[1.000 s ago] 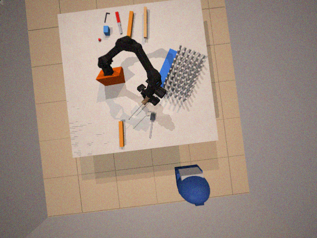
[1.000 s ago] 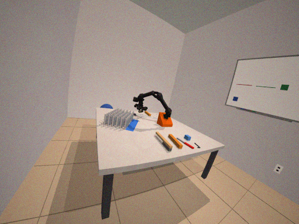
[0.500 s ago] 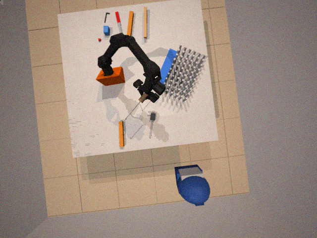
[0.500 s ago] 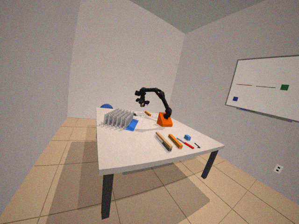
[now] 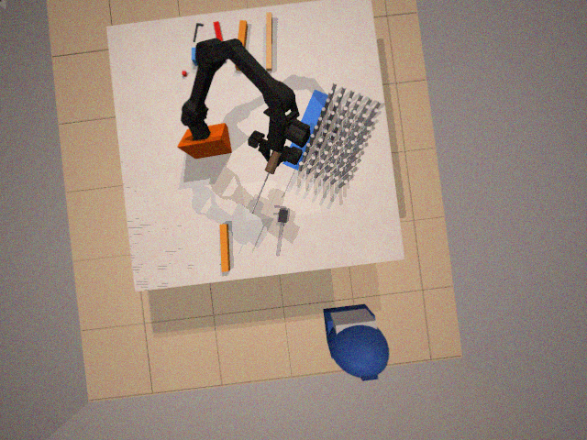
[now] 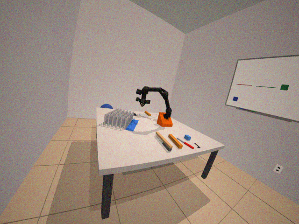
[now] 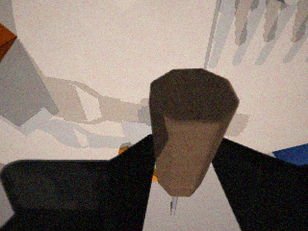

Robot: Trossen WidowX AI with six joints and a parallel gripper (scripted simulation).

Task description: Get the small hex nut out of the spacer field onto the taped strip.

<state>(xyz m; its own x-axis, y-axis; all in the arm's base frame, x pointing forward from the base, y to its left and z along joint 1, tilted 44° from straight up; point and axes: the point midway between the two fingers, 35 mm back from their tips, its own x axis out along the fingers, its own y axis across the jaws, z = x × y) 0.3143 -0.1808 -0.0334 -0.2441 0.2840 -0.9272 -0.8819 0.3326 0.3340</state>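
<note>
My gripper (image 5: 274, 155) (image 6: 142, 103) (image 7: 181, 140) is shut on the brown handle (image 5: 271, 163) (image 7: 192, 103) of a tool with a thin metal shaft (image 5: 260, 192). It holds the tool in the air above the table, beside the near end of the spacer field. The grey metal spacers (image 5: 341, 137) (image 6: 118, 118) (image 7: 242, 24) stand in tight rows. The blue taped strip (image 5: 316, 104) (image 6: 132, 126) lies along their side facing the robot base, partly covered by the arm in the top view. The hex nut cannot be made out in any view.
A dark-headed tool (image 5: 282, 214) and an orange bar (image 5: 225, 248) (image 6: 147, 113) lie on the table. The orange base (image 5: 215, 142) (image 6: 165, 121) is opposite the strip. A wooden bar (image 5: 269, 42), orange bar (image 6: 175, 141), red-handled tool (image 6: 188, 145), hex key (image 6: 197, 145) and blue block (image 6: 187, 137) lie farther off.
</note>
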